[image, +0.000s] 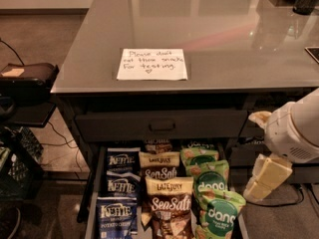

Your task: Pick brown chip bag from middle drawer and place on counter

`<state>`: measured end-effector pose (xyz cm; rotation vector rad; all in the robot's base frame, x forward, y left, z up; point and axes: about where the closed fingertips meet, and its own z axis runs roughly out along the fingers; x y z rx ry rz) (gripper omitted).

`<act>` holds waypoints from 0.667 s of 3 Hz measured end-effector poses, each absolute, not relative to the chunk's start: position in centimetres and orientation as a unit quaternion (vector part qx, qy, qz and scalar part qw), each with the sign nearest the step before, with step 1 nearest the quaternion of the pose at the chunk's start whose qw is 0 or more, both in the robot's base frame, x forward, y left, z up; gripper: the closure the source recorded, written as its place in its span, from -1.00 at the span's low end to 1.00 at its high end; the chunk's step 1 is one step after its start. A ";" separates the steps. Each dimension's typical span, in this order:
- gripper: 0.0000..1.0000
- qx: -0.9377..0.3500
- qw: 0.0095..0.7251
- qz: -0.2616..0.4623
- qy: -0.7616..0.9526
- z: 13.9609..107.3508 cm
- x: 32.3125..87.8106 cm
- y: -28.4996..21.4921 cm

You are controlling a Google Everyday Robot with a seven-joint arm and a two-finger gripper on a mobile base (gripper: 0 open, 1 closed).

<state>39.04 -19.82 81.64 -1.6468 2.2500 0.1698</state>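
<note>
My cream claw (264, 180) hangs just outside the right wall of the open dark metal middle drawer (92, 203); it is wide open. The crinkly brown chip bag (168, 209) lies in the drawer's centre row, leftward of the claw in view, with its long axis running front to back.

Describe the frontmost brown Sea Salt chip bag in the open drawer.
The brown chip bag has a cream top band reading LATE JULY and Sea Salt lettering over pictured chips. It lies face up in the dark metal middle drawer, between a blue Kettle bag and a green bag. The cream gripper hangs right of the drawer, apart.
</note>
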 end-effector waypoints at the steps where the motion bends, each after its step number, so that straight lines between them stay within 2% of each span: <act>1: -1.00 -0.581 0.173 0.060 0.793 81.6 39.0 -19.8; 2: -1.00 -0.595 0.173 0.060 0.782 78.5 38.7 -19.7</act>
